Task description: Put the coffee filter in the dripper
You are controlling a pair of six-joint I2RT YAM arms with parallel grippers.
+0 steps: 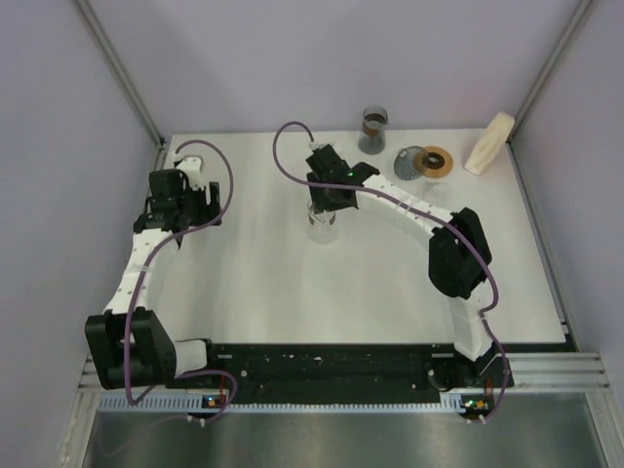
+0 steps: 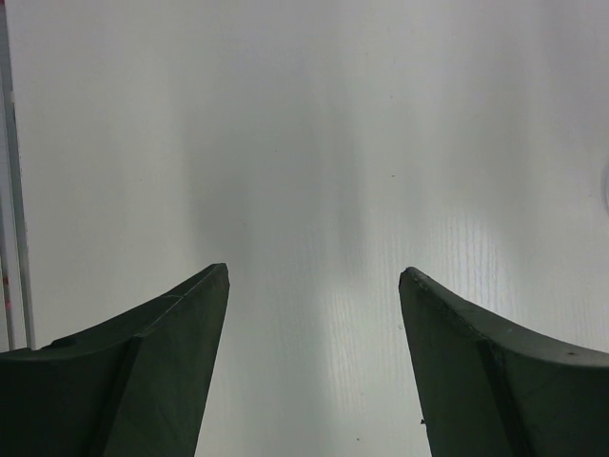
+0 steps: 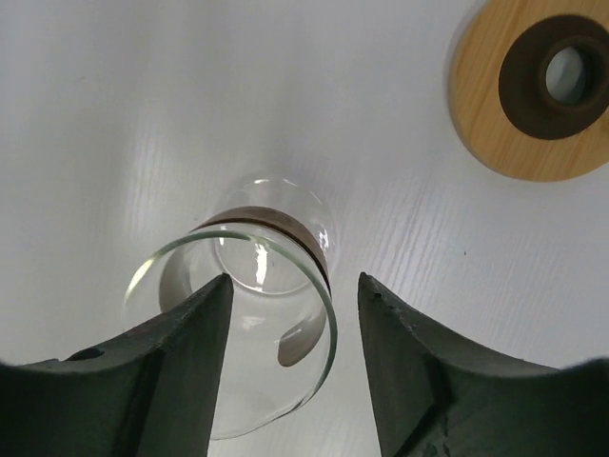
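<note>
- Currently the right end effector (image 3: 295, 281) hangs over the middle of the white counter (image 1: 253, 292), its two dark fingers parted and closed on nothing.
- Directly below it stands a clear glass vessel with a brown collar around its neck (image 3: 271, 252), upright, its mouth facing the wrist camera.
- In the right wrist view the left-hand finger overlaps the vessel's rim, so whether it touches the glass cannot be told. A strip of counter shows between the right-hand finger and the rim.
- Off to the left, the left end effector (image 2: 314, 276) has its fingers spread wide, with only bare counter between them and nothing held.
- A cream, wedge-shaped stack of what look like paper coffee filters (image 1: 490, 142) leans in the far right corner, well apart from both end effectors.
- Near that stack, towards the middle of the far edge, lies a grey ribbed cone (image 1: 410, 163), just beside a flat wooden ring with a dark centre hole (image 3: 485, 105). They may be touching.
- A second glass vessel with a brown collar (image 1: 373, 129) stands upright at the far edge, beside the cone.
- Of these pieces, the ribbed cone is the dripper.
- No filter sits in any of them.
</note>
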